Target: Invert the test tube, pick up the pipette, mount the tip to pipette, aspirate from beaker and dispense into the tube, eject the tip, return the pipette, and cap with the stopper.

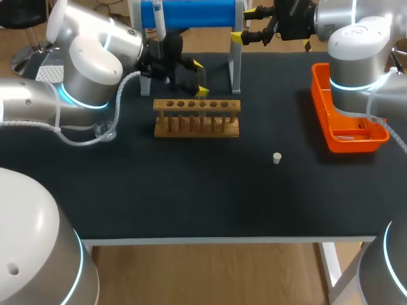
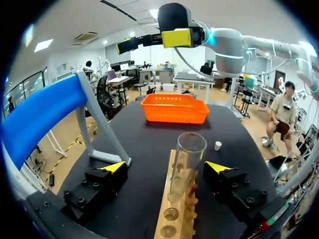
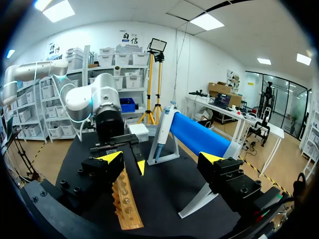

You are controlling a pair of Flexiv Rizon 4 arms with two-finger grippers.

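Observation:
A clear test tube [image 2: 187, 159] stands mouth up in the wooden rack [image 1: 197, 118], also seen as the tube [image 1: 201, 82] in the head view. My left gripper [image 2: 165, 168] is open around the tube, a gap on each side of the glass; it is the same left gripper [image 1: 200, 77] at the rack's back edge. My right gripper [image 1: 243, 24] hangs open and empty, high over the table's far edge beside the blue stand [image 1: 187, 13]. The pipette [image 3: 162, 132] hangs on that stand. A small white stopper [image 1: 277, 157] lies on the mat.
An orange basket [image 1: 346, 117] sits at the table's right side under my right arm. The stand's grey leg [image 1: 235, 67] rises just behind the rack. In the right wrist view the rack [image 3: 127, 201] lies below my open fingers.

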